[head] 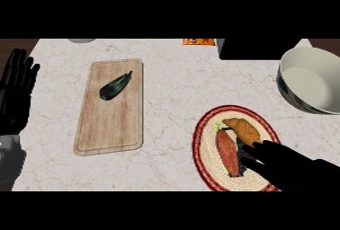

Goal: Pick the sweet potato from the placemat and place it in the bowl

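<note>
An orange-brown croissant (243, 130) lies on a round woven placemat (207, 134) with a red rim, at the lower right of the head view. Beside it on the mat lies a reddish sweet potato (228, 150). My right hand (287, 167) hovers over the mat's lower right part, its fingers stretched toward the croissant's near end and hiding that end. The fingers are straight and hold nothing. A large white bowl (312, 81) with a dark outside stands at the right edge, beyond the mat. My left hand (16, 90) rests open at the left edge, fingers up.
A wooden cutting board (110, 117) lies left of centre with a dark eggplant (115, 86) on its far part. A black box (256, 48) stands at the back, left of the bowl. An orange packet (199, 42) and a pale round object (82, 40) sit at the far edge.
</note>
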Controlling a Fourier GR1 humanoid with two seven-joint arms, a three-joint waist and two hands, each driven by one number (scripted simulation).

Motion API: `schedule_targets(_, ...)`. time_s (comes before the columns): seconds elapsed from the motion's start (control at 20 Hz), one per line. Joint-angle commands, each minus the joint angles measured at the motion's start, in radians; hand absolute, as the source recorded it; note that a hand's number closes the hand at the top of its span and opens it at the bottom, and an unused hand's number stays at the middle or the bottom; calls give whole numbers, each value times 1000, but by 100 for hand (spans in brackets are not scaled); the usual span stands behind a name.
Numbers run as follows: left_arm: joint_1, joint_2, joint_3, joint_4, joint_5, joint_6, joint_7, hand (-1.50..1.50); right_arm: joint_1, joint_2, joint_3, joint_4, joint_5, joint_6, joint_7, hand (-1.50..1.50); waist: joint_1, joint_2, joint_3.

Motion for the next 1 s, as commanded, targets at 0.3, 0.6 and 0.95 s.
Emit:
schedule_targets(0.3, 2, -49, 20, 15, -45, -21, -7, 0, -11, 104, -7, 39, 92, 187, 57, -150, -2, -1, 2)
schedule_targets(0.6, 42, -30, 65, -43, -16, -78, 17, 0, -143, 227, 34, 292, 192, 228, -34, -150, 11, 0, 2)
schedule_targets(0.95, -50, -28, 114, 25, -29, -90, 42, 0, -117, 364, 81, 386, 334, 193, -59, -150, 2, 1, 2)
